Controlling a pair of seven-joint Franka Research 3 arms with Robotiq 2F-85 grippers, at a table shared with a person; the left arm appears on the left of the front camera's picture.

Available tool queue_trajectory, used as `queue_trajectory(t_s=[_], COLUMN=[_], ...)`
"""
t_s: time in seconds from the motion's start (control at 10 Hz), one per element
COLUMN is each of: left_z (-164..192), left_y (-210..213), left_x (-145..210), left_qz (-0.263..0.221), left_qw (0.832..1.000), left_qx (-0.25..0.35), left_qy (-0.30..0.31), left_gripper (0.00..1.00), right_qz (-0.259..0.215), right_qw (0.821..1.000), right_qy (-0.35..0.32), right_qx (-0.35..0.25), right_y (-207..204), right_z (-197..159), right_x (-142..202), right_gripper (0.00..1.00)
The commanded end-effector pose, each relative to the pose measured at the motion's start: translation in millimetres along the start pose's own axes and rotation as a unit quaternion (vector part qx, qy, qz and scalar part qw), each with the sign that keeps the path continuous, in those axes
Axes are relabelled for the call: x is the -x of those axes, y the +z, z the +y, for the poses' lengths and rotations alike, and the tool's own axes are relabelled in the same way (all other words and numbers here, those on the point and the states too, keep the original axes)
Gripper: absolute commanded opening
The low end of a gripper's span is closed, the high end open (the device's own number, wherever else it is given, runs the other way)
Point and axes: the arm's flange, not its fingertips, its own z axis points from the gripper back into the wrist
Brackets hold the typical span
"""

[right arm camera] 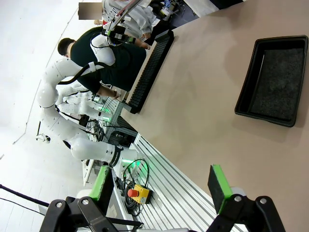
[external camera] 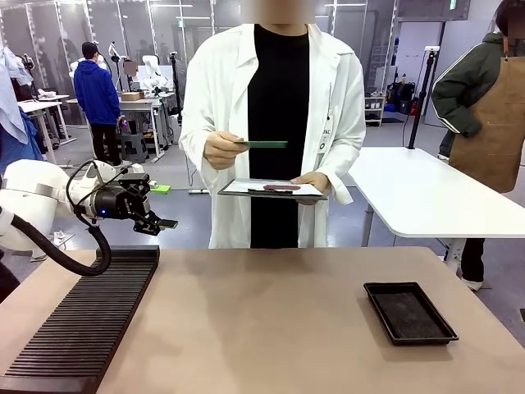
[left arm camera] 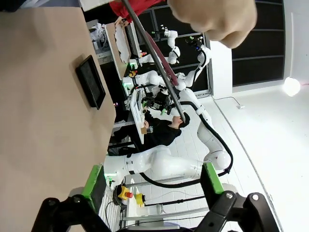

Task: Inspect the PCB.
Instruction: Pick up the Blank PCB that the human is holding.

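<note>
Front view gives you the clearest read. The person in the white lab coat stands at the far side of the table (external camera: pixel 262 328) and holds the PCB (external camera: pixel 264 144) in one hand (external camera: pixel 220 150). You see the board level and edge-on as a thin green strip at chest height, well above the table and apart from the robot. The person's other hand (external camera: pixel 316 182) holds a white clipboard (external camera: pixel 271 190) just below the board, with a dark red pen-like thing (external camera: pixel 281 187) lying on it.

Your left end effector (external camera: pixel 162 224) hovers at the picture's left above the far end of the black slotted rack (external camera: pixel 82 328) and points toward the person. It is near the PCB but not touching it. In the left wrist view its green-padded fingers (left arm camera: pixel 212 180) stand spread wide with nothing between them. A hand and the clipboard's thin edge show at the top of that picture, and I cannot pick out the board there.

Your right end effector (right arm camera: pixel 159 186) is also spread, with its fingers (right arm camera: pixel 218 186) far apart and holding nothing. It looks across the bare table, with the black tray (right arm camera: pixel 273 79) at one side and the slotted rack at the other. In the front view the tray sits empty on the table's right part, well apart from the rack.
</note>
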Motion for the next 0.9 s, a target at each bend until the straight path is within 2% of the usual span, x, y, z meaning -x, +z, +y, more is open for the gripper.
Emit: queue_trajectory(t_s=[0.0, 0.8], left_z=[-0.2, 0.0], left_y=[-0.6, 0.0], left_x=[0.1, 0.0], left_qz=[0.001, 0.0], left_qw=[1.0, 1.0], left_qx=[0.001, 0.0], left_qy=[0.0, 0.0], left_gripper=[1.0, 1.0], right_qz=[-0.006, -0.006], right_qw=[1.0, 1.0], right_qy=[0.01, 0.01], right_qx=[-0.004, -0.004], right_y=[0.5, 0.5], right_z=[-0.3, -0.3], right_x=[-0.7, -0.7], right_gripper=[1.0, 1.0])
